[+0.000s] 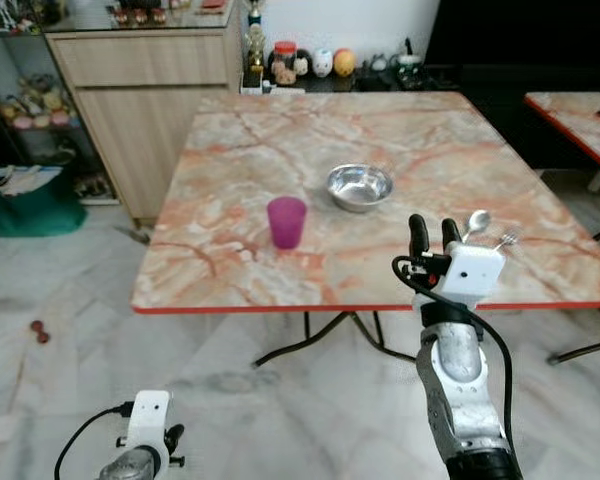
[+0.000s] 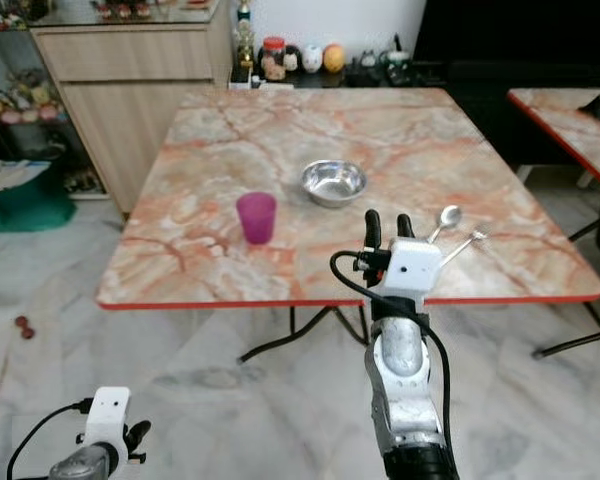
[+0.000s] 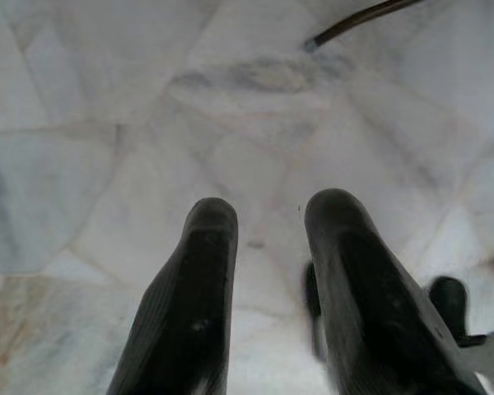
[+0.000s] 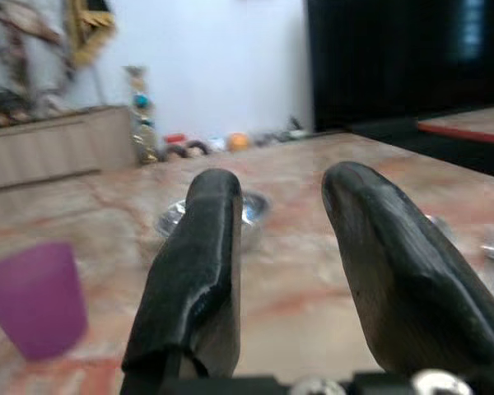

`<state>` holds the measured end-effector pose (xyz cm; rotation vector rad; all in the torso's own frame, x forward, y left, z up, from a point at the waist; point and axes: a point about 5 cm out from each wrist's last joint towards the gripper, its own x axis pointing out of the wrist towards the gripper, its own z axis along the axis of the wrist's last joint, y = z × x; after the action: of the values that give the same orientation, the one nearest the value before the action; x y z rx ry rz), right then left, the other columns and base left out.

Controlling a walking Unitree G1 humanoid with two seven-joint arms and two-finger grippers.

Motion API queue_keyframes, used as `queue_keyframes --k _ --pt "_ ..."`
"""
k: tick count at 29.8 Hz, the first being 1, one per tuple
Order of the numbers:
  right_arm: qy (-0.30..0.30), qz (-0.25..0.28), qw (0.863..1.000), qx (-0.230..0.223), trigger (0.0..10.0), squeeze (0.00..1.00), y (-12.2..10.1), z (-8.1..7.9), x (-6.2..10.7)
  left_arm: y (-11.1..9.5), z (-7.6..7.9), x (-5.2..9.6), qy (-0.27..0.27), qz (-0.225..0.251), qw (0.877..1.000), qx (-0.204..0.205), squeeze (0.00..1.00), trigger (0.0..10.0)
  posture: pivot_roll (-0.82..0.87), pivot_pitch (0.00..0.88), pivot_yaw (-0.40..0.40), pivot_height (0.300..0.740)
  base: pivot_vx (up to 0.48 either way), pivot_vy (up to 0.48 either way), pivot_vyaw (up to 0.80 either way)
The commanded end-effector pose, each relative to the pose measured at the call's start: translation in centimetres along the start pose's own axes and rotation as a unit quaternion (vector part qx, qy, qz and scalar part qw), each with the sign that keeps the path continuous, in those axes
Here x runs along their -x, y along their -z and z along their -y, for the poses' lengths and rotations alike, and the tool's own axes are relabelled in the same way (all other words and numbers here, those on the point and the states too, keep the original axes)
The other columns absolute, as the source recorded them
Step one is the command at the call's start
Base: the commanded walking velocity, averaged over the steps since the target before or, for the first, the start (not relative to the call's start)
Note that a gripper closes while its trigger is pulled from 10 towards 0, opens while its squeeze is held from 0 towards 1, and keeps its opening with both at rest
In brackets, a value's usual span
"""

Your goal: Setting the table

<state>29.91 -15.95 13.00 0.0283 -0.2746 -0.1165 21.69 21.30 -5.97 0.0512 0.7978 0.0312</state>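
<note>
Sitting on the marble-patterned table (image 1: pixel 280 150) already are a shiny steel bowl (image 1: pixel 359 187), a purple plastic cup (image 1: pixel 286 222) beside it, and a metal spoon (image 1: pixel 475 222) and fork (image 1: pixel 508 239) near the bowl; tidying their placement seems left. The right gripper (image 1: pixel 434 232) hovers empty, fingers parted, by the bowl-side edge; the left gripper (image 3: pixel 267 288) hangs idle, parted too.

**Open counter on the near left, clutter on the right**

Broad bare marble across the far half of the counter (image 1: pixel 280 150) and along its near left edge. Mid-counter blocked by a purple cup (image 1: pixel 286 221) and, well apart behind it to the right, a steel bowl (image 1: pixel 359 187); clear lane between the two. Near right edge occupied by a spoon (image 1: pixel 475 222) and fork (image 1: pixel 506 239), lying just beside each other. Right gripper (image 1: pixel 434 233) raised at the near edge, jaws parted, nothing between them. Open floor (image 1: pixel 100 370) below around the left gripper (image 3: pixel 267 247).
</note>
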Motion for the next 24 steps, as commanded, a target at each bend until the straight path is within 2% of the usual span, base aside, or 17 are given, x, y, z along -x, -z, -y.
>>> queue_keyframes --k 1,24 --pt "-0.003 0.008 1.0 0.0 10.0 0.0 -0.42 -0.13 -0.29 0.19 -0.16 0.07 -0.001 -0.001 1.0 0.003 0.0 10.0 0.0 0.0 -0.005 0.74 0.0 0.0 0.0" --pt "-0.001 0.01 1.0 0.002 10.0 0.0 -0.49 0.01 -0.43 0.27 -0.14 0.08 -0.002 -0.002 1.0 0.004 0.0 10.0 -0.01 0.0 -0.006 0.74 0.0 0.0 0.0"
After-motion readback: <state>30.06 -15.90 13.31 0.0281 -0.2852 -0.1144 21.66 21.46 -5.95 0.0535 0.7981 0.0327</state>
